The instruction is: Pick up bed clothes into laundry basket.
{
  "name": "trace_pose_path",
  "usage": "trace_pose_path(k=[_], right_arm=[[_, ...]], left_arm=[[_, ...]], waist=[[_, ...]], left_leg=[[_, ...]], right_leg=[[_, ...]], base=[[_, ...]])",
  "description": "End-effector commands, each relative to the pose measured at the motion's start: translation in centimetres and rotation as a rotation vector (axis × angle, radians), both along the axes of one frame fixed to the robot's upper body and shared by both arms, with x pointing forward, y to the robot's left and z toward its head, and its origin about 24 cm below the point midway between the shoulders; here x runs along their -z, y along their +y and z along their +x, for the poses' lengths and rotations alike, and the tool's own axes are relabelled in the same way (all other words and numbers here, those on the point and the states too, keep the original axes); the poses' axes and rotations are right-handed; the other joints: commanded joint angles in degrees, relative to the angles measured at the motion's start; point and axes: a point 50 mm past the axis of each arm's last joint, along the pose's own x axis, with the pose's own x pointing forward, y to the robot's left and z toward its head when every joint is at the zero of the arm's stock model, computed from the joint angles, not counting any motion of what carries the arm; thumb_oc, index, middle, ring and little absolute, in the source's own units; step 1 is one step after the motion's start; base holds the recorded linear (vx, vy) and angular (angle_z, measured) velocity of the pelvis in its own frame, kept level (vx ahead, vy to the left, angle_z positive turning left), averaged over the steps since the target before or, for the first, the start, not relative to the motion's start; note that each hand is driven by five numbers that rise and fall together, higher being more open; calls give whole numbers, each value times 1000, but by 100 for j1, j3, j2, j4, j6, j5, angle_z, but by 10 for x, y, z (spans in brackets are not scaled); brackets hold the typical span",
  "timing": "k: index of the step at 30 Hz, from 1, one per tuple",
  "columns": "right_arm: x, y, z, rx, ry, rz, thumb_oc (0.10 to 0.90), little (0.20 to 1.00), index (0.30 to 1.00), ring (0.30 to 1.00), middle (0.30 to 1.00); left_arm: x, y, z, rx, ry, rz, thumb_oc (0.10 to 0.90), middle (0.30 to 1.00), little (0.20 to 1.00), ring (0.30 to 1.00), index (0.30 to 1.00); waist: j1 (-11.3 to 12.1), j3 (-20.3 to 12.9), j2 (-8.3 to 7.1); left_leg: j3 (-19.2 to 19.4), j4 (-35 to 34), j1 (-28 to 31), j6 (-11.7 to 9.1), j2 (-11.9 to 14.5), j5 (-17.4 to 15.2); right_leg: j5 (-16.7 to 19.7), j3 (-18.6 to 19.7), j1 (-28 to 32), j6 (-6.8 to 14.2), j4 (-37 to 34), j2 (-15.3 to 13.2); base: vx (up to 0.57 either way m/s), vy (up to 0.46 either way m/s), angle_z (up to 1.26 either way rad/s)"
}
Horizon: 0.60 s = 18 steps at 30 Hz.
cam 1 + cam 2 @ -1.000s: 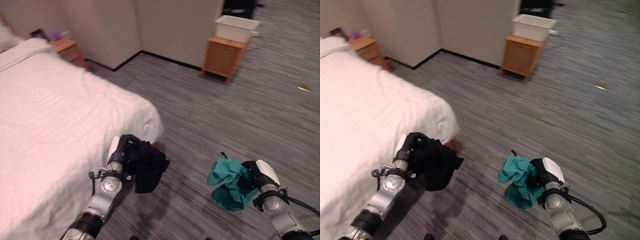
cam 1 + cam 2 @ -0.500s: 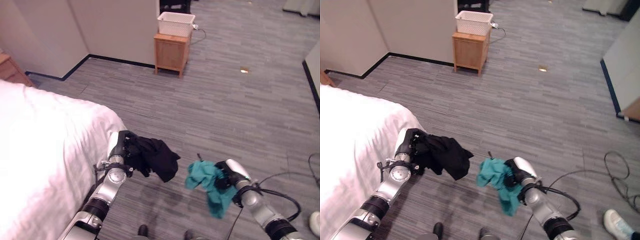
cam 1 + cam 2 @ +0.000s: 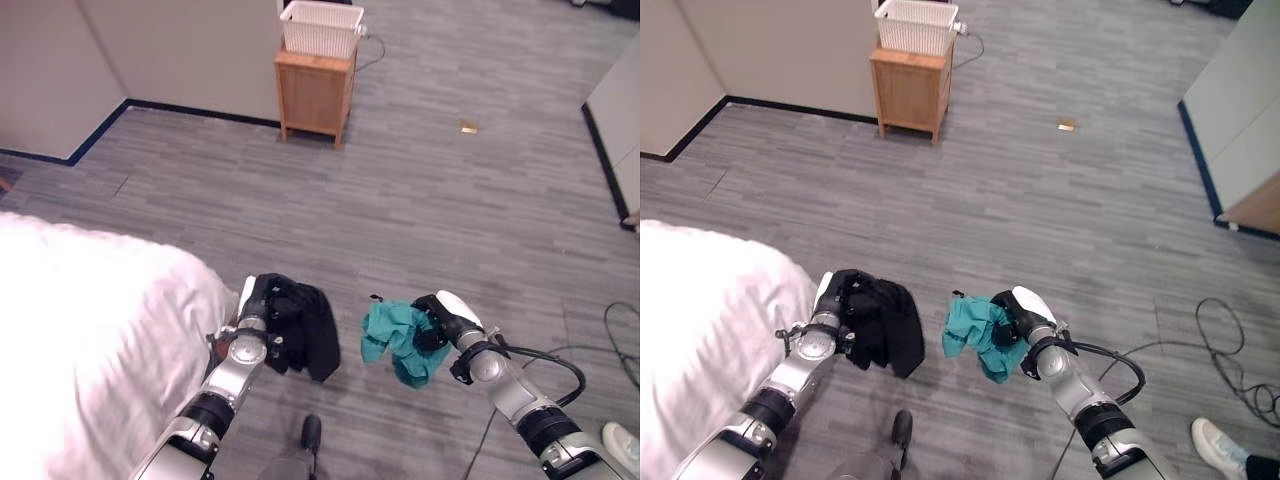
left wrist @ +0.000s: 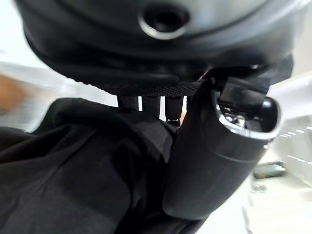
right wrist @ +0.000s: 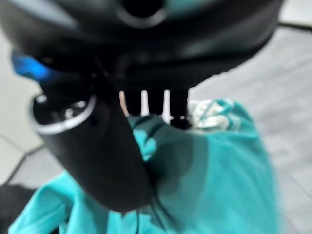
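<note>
My left hand (image 3: 262,303) is shut on a black garment (image 3: 308,335) that hangs from it above the floor, just off the bed's corner. In the left wrist view the thumb (image 4: 214,161) and fingers clamp the black garment (image 4: 73,165). My right hand (image 3: 437,321) is shut on a teal garment (image 3: 396,338), held bunched in the air to the right of the black one. The right wrist view has the thumb (image 5: 97,151) pressed into the teal garment (image 5: 219,175). A white laundry basket (image 3: 321,28) sits on a small wooden cabinet (image 3: 314,93) far ahead by the wall.
The white bed (image 3: 80,340) fills the lower left. Grey carpet stretches between me and the cabinet. A small tan scrap (image 3: 468,127) lies on the floor at the far right. A pale wall panel (image 3: 615,110) stands on the right, and a person's white shoe (image 3: 1218,440) shows at the lower right.
The camera has swung right, away from the bed, bringing the basket and cabinet to the top centre. Both hands keep their garments; the black one now hangs straighter.
</note>
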Motion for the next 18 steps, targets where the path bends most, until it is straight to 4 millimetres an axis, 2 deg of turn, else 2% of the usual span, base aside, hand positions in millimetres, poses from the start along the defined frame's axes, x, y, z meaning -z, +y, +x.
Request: trace_pose_path(k=[1,4,6,9,18], right_arm=[[-76,12,40,-66,-306,-12,400,300,300,300,300],[-93,5,46,-30,-370,-13,400,300,300,300,300],[-97,2,44,-27,-387,-20,400,300,300,300,300],[-101,-1,43,-31,-397,-46,400,300,300,300,300],[-91,-11,38,-10,-351,-69,400,300,300,300,300]], left_arm=[[-78,-11,38,26,-316,22,400,300,300,300,300],[-86,-14,45,31,-322,43,400,300,300,300,300],[-82,-15,46,28,-307,38,400,300,300,300,300],[-78,-13,45,15,-294,37,400,300,300,300,300],[-73,-2,41,4,-286,72,400,300,300,300,300]], waist=[[-18,-592,-144],[-208,-524,-117],[-226,-570,-191],[-191,-782,-213],[-95,-973,-158]], left_leg=[[-486,1,-80,-947,404,-415],[-865,1,77,-1011,393,-568],[-829,1,115,-1008,395,-647],[-784,1,251,-1053,529,-762],[-878,1,272,-1175,629,-711]], right_leg=[[873,115,-129,-136,-1710,530],[1188,569,-493,-73,-2527,556],[1303,459,-296,3,-2735,384],[1351,408,-122,2,-2746,319],[1245,205,152,-40,-2746,288]], base=[[263,-73,60],[235,-101,96],[114,-104,132],[121,-118,83],[31,-49,12]])
